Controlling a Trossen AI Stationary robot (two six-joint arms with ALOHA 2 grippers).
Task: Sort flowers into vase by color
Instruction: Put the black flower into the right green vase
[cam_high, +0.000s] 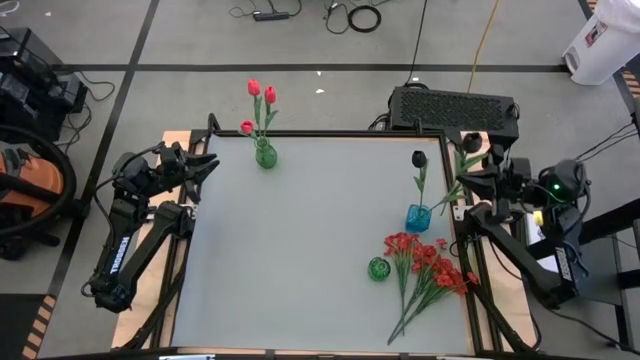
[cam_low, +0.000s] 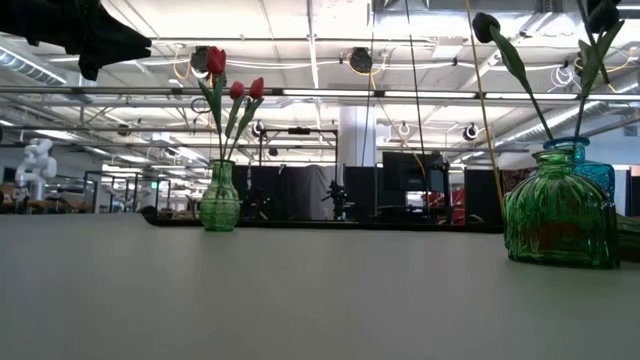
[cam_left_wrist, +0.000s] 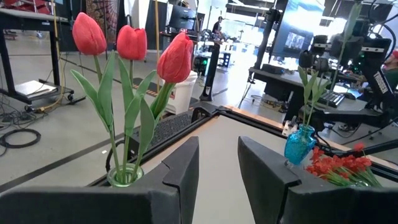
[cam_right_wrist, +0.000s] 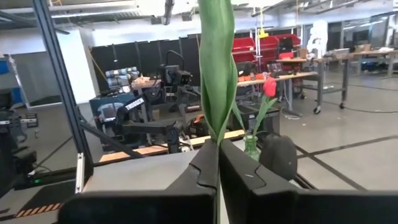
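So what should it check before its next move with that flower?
1. Right tool shut on the held black tulip: ok.
2. Blue vase upright, with another black tulip in it: ok.
3. Room in the blue vase's neck: cannot tell.
4. Left tool open, far from the blue vase: ok.
5. Red blossoms in a vase: not ok, they are lying on the table.

Black tulip (cam_right_wrist: 217, 68) bud cut off above right wrist view.
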